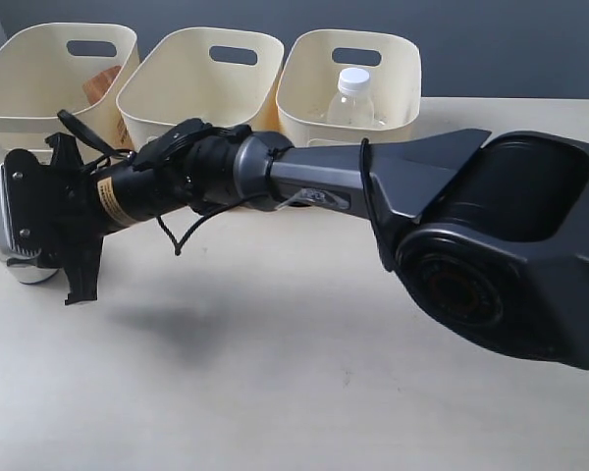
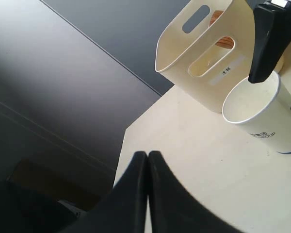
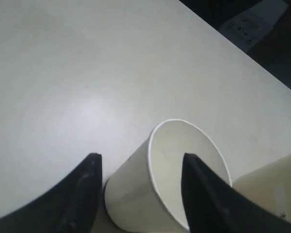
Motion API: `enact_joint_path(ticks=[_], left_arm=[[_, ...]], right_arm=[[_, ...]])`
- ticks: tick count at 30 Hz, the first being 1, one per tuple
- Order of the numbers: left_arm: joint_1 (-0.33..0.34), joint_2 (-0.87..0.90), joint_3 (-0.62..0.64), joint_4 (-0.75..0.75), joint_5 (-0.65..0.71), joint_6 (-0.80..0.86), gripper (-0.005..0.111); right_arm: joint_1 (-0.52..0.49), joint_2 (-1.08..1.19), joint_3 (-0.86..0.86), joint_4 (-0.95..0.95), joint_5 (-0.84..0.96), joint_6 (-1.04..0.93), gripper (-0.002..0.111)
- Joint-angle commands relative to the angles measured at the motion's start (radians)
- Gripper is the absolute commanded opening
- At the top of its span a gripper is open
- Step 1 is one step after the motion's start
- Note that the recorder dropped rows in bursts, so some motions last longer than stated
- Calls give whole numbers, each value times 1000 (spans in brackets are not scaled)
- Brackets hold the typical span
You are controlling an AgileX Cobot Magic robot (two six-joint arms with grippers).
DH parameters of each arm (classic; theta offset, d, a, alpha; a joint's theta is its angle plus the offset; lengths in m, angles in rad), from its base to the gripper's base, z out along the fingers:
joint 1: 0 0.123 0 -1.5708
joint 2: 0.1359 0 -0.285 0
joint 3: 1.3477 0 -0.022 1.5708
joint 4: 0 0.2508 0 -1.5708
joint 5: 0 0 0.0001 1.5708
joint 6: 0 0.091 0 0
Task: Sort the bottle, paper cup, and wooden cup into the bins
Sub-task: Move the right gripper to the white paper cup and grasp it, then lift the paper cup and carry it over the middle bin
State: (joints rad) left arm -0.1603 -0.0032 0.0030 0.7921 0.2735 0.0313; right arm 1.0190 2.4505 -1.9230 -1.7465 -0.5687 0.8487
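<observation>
The white paper cup (image 1: 15, 265) stands at the table's far left, in front of the left bin (image 1: 20, 98). My right gripper (image 3: 141, 162) has reached across to it and is open: one finger is outside the cup (image 3: 136, 199), the other (image 2: 267, 43) is over its mouth. The brown wooden cup (image 1: 100, 83) is inside the left bin (image 2: 184, 53). The clear bottle (image 1: 351, 98) stands in the right bin (image 1: 299, 98). What the middle bin (image 1: 167, 108) holds is hidden. My left gripper (image 2: 148, 154) is shut on nothing, high over the table near its left edge.
The right arm (image 1: 324, 182) stretches across in front of all three bins, its bulky base (image 1: 501, 255) at the right. The beige table (image 1: 275, 392) ends close to the paper cup (image 2: 262, 111) at a dark drop-off (image 2: 63, 121).
</observation>
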Motion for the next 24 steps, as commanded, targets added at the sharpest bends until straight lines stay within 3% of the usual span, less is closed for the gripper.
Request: enact_joint_path(ticks=[1, 24], left_arm=[[-1, 3, -3, 2, -10, -3, 0], [-1, 3, -3, 2, -10, -3, 0]], right_arm=[[0, 8, -7, 2, 22, -42, 49], [0, 55, -67, 2, 44, -82, 49]])
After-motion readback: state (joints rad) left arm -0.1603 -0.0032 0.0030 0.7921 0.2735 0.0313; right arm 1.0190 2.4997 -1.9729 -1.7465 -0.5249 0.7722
